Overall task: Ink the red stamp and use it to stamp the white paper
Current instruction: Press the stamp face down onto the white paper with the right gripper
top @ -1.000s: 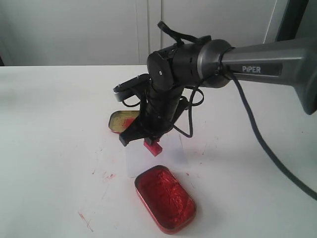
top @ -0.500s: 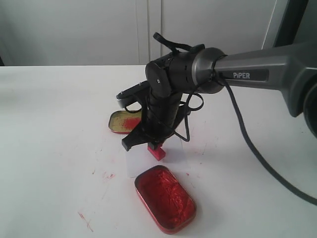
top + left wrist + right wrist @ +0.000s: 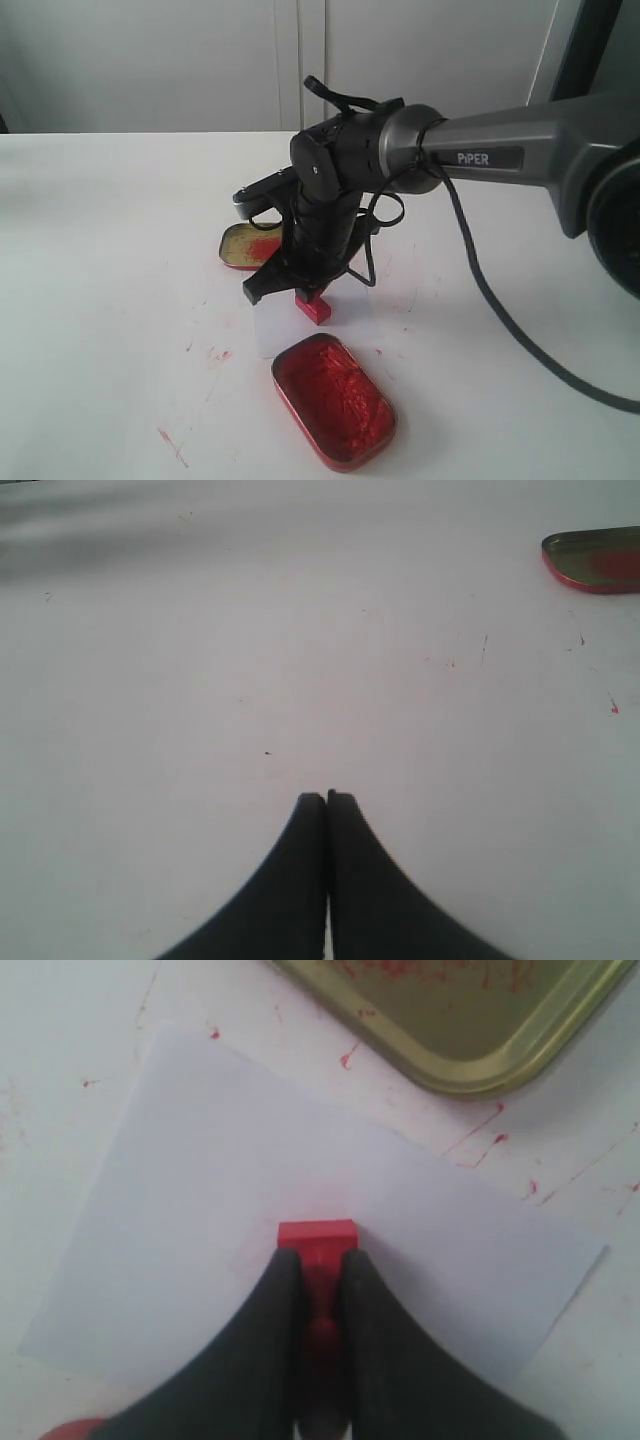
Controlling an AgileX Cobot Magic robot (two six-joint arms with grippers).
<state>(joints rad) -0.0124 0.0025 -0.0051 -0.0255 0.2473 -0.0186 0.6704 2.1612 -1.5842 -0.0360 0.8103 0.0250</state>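
The right gripper has been brought lower and slightly leftward since a second ago, and the stamp has been carried down with it. It is now set on the paper, apparently touching, between the lid and the ink tin. The stamp's knob is clamped between the narrowed fingers, and its block is seen just past the fingertips. The left gripper is held fully closed on nothing, over bare table.
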